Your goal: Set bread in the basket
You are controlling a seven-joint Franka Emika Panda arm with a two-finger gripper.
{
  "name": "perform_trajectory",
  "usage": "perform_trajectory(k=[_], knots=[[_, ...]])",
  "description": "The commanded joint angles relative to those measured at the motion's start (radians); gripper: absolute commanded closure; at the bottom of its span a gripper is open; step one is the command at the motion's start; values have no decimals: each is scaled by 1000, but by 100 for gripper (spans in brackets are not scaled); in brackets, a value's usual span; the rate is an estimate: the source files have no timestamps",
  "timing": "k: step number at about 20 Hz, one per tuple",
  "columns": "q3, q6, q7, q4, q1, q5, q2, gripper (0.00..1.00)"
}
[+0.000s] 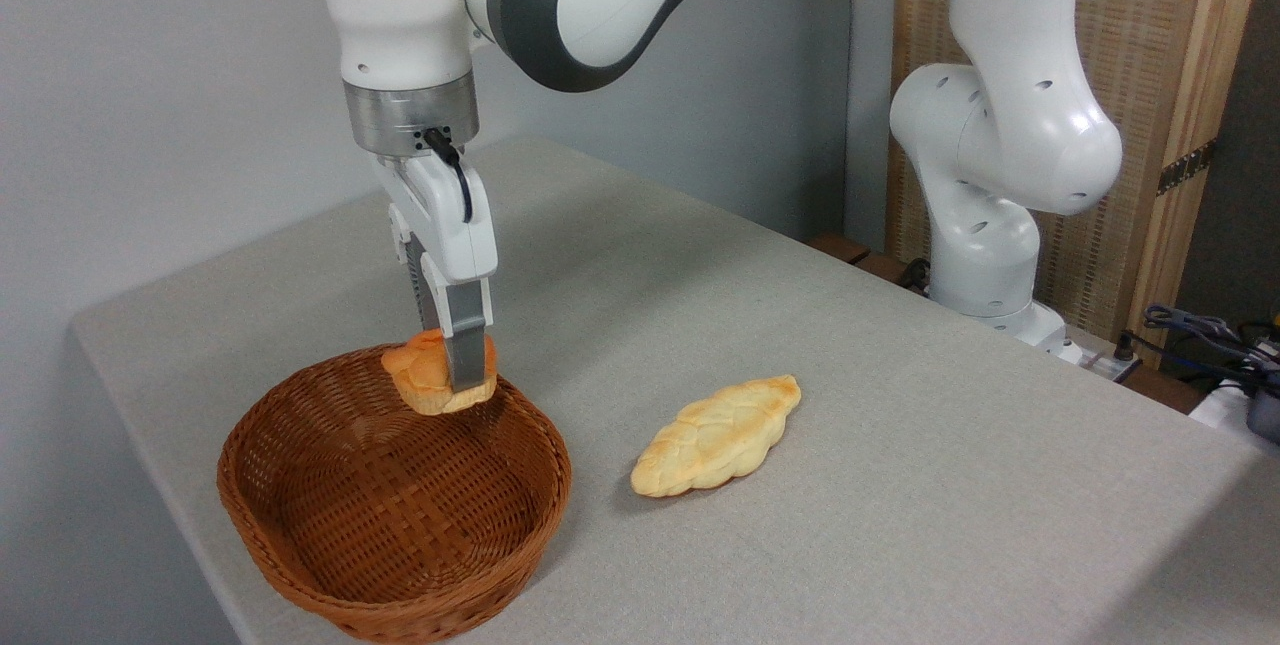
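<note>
Between the jaws of my pincer (447, 365), which is letting go of it, the bread (428, 377) sits in the air over the basket's (300, 485) far rim. Right of the pincer, a braided loaf (717, 436) lies on the grey table (900, 445).

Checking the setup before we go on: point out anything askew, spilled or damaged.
Nothing stands out. The gripper is releasing the bread over the basket, which sits upright; the braided loaf lies intact on the table.
</note>
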Motion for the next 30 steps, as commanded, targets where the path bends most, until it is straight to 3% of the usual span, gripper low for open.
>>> perform_trajectory(k=[1, 5, 14, 25, 30], knots=[[7, 16, -4, 12, -1, -16, 20, 0], [6, 116, -3, 12, -1, -13, 35, 0], [22, 116, 3, 12, 20, -14, 54, 0], [24, 87, -11, 15, 19, -13, 19, 0], [24, 20, -90, 43, 20, 1, 20, 0]])
